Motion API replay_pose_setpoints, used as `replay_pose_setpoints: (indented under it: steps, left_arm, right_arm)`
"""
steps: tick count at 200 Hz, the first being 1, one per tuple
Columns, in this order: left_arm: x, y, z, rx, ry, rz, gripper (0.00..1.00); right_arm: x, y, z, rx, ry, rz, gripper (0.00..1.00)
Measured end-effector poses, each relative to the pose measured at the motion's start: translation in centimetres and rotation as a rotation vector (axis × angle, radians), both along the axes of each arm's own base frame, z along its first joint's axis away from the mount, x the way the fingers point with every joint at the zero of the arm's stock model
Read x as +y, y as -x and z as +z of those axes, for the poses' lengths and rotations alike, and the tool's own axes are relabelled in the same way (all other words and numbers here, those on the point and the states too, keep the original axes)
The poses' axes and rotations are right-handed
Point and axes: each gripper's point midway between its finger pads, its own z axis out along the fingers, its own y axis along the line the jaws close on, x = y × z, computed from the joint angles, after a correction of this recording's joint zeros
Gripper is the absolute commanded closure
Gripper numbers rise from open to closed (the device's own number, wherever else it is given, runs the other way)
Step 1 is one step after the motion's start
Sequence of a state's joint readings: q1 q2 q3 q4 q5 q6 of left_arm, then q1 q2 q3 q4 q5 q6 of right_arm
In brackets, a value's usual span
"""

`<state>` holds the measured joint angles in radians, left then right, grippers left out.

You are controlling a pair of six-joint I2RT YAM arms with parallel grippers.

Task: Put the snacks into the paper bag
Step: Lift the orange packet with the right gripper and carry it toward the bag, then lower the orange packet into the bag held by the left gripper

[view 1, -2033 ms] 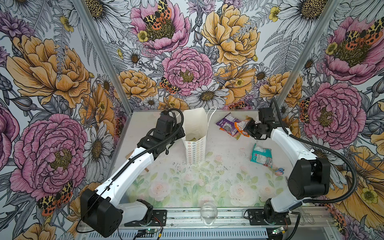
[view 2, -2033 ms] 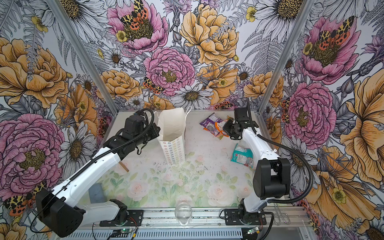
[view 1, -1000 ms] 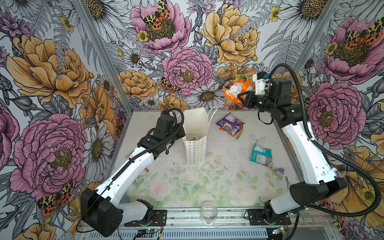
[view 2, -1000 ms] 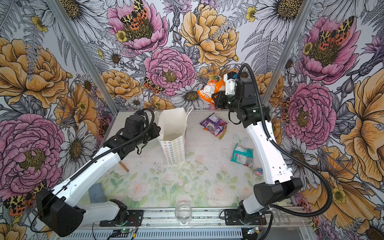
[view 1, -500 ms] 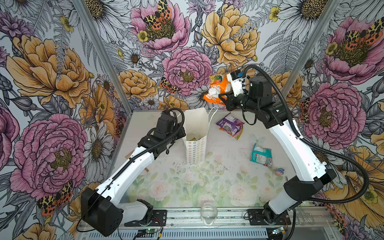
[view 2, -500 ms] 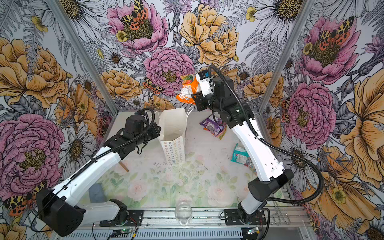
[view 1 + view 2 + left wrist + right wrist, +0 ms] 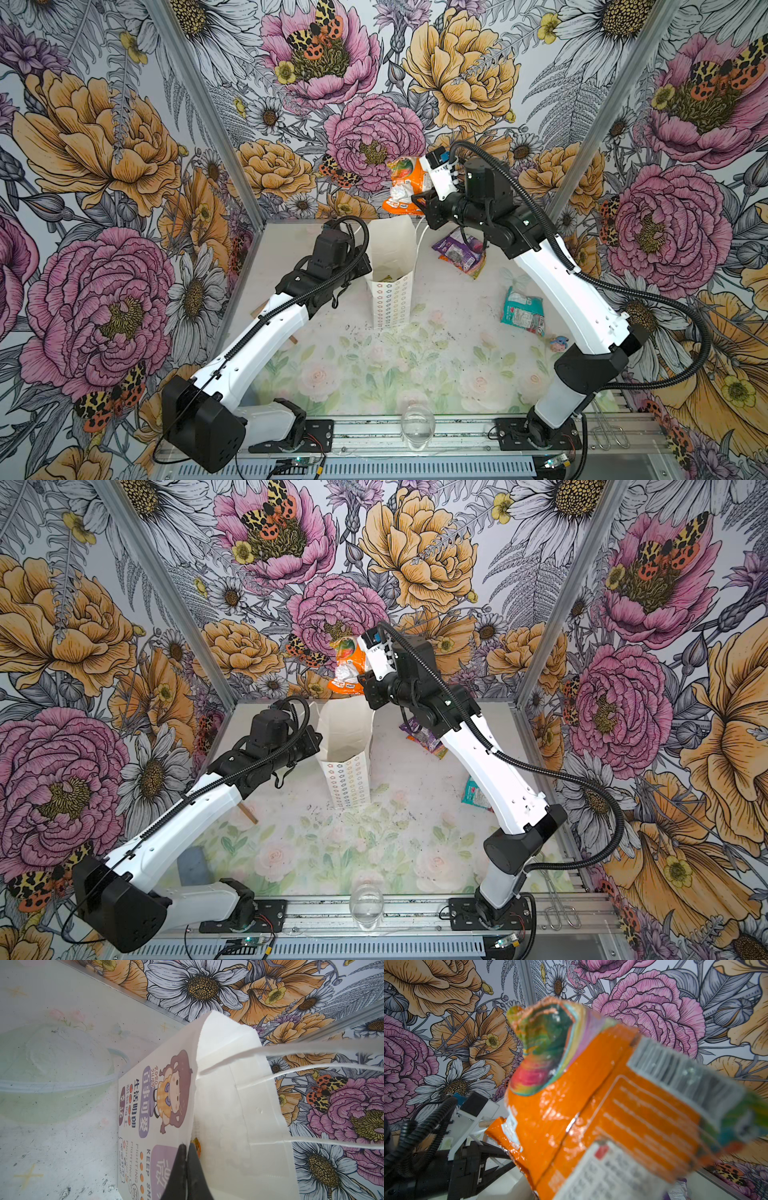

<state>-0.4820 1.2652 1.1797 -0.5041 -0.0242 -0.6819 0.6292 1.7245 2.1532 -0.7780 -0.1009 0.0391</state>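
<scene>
The right gripper (image 7: pixel 419 198) is clamped almost closed on one edge of a crinkly orange-and-white packet (image 7: pixel 404 183) of plastic. It holds the packet in the air, with the barcode and the small print of the back facing the wrist camera (image 7: pixel 623 1109). Two seconds ago this gripper was low over the table (image 7: pixel 449 365), beside the purple packet. One second ago it was high by the back wall, and since then it has swung towards the middle. In both top views the orange-and-white packet (image 7: pixel 347 663) now hangs just above the far rim of the tall white paper bag (image 7: pixel 392 299), clear of the paper. The views do not settle whether it is right over the opening.

The left gripper (image 7: pixel 186 1148) is pinched tight on the bag's upper edge, one black finger outside the printed wall and one inside. It has not moved over the two seconds. The paper bag (image 7: pixel 345 779) stands upright and open in the same spot, its white cord handles slack. Something yellow-green shows deep inside it.

The crumpled purple packet (image 7: pixel 459 249) lies on the table to the right of the bag. The teal packet (image 7: pixel 523 309) lies nearer the front, by the right arm. Neither has shifted. A clear glass (image 7: pixel 417 424) stands at the front edge.
</scene>
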Motion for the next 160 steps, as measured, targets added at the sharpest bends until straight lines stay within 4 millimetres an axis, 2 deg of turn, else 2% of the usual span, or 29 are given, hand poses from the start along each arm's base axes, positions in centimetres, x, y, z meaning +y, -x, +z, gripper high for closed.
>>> replay_pose_setpoints:
  steps: [23, 58, 160]
  left_arm:
    - [0.0, 0.0, 0.0, 0.0, 0.0, 0.0, 1.0]
    - [0.0, 0.0, 0.0, 0.0, 0.0, 0.0, 1.0]
    - [0.0, 0.0, 0.0, -0.001, 0.0, 0.0, 1.0]
  right_arm:
    - [1.3, -0.1, -1.1, 0.017, 0.016, 0.009, 1.0]
    - [1.8, -0.7, -2.4, 0.041, 0.029, -0.014, 1.0]
    - [2.4, -0.3, -2.6, 0.075, 0.002, -0.04, 1.0]
